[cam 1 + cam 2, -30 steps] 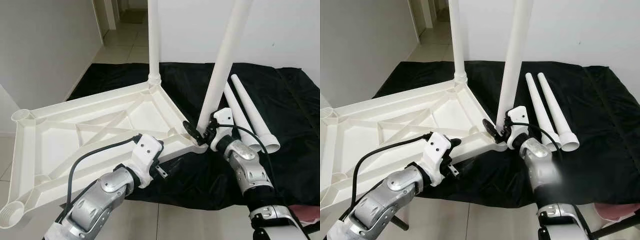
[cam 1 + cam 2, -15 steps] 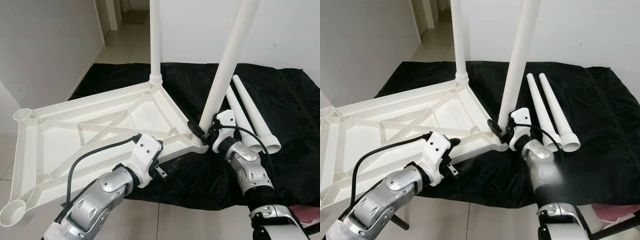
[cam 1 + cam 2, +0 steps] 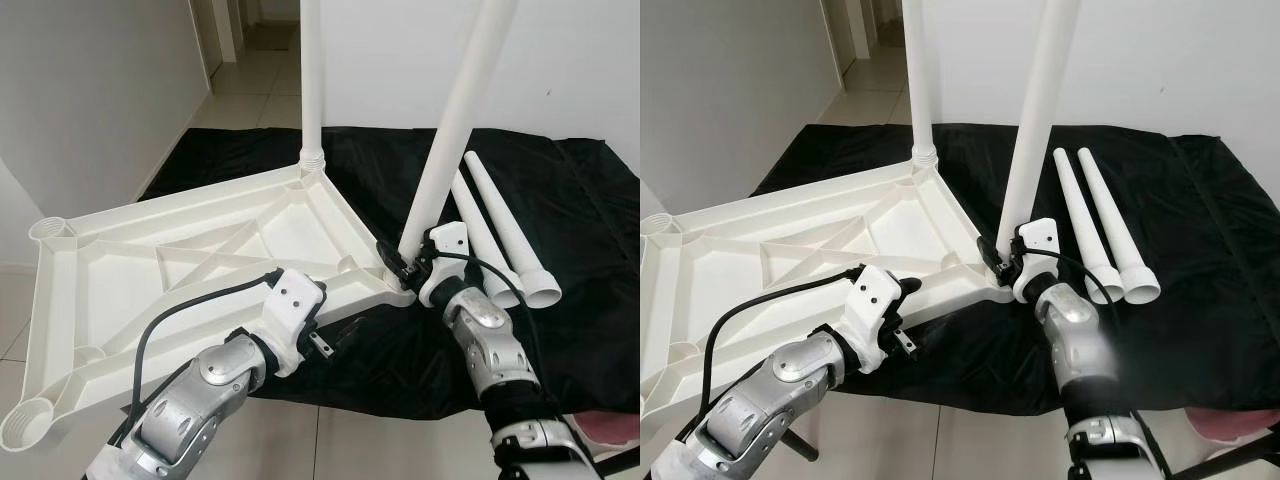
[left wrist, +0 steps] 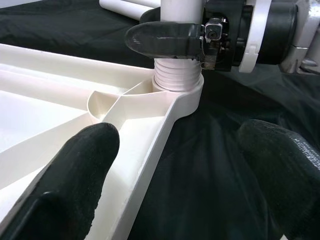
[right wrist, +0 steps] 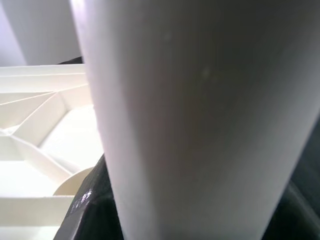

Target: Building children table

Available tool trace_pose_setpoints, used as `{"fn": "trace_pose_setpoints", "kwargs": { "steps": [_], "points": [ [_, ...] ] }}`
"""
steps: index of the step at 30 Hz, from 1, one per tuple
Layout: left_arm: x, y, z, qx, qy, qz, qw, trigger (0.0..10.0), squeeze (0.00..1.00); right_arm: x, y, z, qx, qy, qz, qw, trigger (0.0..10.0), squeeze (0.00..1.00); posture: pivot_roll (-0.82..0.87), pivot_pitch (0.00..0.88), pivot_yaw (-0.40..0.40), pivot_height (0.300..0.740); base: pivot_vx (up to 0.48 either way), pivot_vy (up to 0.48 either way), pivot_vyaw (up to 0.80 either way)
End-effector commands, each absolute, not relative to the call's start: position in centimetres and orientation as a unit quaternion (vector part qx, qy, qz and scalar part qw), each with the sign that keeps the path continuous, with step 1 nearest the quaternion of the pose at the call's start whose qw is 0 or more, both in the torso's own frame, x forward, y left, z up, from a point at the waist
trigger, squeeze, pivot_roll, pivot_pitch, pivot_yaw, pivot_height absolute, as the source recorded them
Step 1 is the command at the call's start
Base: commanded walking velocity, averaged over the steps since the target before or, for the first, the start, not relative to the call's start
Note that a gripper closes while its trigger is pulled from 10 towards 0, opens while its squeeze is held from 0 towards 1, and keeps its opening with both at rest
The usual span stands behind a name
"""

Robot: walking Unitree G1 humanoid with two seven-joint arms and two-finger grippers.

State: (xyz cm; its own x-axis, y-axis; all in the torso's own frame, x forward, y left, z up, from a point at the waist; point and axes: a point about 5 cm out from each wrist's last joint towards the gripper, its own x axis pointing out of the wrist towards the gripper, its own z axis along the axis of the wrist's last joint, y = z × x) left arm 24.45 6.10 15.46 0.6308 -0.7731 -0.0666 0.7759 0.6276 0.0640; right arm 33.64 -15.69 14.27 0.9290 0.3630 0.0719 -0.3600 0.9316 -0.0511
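The white tabletop [image 3: 190, 270] is lying upside down, half on the black sheet [image 3: 560, 200] and half hanging out over the tiled floor [image 3: 240, 95]. One leg [image 3: 311, 80] is already standing in the far corner socket. The right gripper [image 3: 405, 262] is pinching a second leg [image 3: 455, 120] just above its threaded end, which is sitting in the socket [image 4: 176, 95] at the tabletop's near right corner. That leg is upright, so the threads are probably at little risk of crossing and jamming if it is being turned at this angle. The left gripper [image 3: 318, 325] is hovering at the tabletop's near edge with its fingers [image 4: 75, 165] spread and holding nothing, so the unsupported tabletop may be sliding or tipping as the leg is pushed. Two spare legs [image 3: 500, 235] are lying on the sheet just beside the right arm, which could be nudging them away.
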Motion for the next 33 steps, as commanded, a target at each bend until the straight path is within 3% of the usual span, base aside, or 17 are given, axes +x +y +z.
{"fn": "trace_pose_setpoints", "kwargs": {
  "steps": [1, 13, 24, 33],
  "points": [
    [24.3, 6.1, 15.5, 0.047, 0.017, -0.463, 0.885, 10.0, 0.0, 33.3, -15.4, 12.5, -0.005, 0.006, 0.169, 0.986, 10.0, 0.0, -0.03, 0.035, 0.04, 0.74, 0.0, 0.0, 0.0],
    [24.3, 6.1, 15.4, 0.046, 0.018, -0.46, 0.887, 10.0, 0.0, 32.4, -14.4, 13.0, 0.016, 0.002, 0.059, 0.998, 10.0, 0.0, -0.03, 0.036, 0.036, 0.74, 0.0, 0.0, 0.0],
    [24.1, 5.9, 15.4, 0.042, 0.019, -0.459, 0.887, 10.0, 0.0, 31.1, -12.6, 12.9, 0.013, -0.005, -0.097, 0.995, 10.0, 0.0, -0.02, 0.035, 0.025, 0.74, 0.0, 0.0, 0.0],
    [24.0, 5.8, 15.3, 0.042, 0.019, -0.462, 0.885, 10.0, 0.0, 30.5, -11.7, 13.3, 0.033, -0.011, -0.108, 0.994, 10.0, 0.0, -0.02, 0.022, 0.018, 0.74, 0.0, 0.0, 0.0]
  ]
}}
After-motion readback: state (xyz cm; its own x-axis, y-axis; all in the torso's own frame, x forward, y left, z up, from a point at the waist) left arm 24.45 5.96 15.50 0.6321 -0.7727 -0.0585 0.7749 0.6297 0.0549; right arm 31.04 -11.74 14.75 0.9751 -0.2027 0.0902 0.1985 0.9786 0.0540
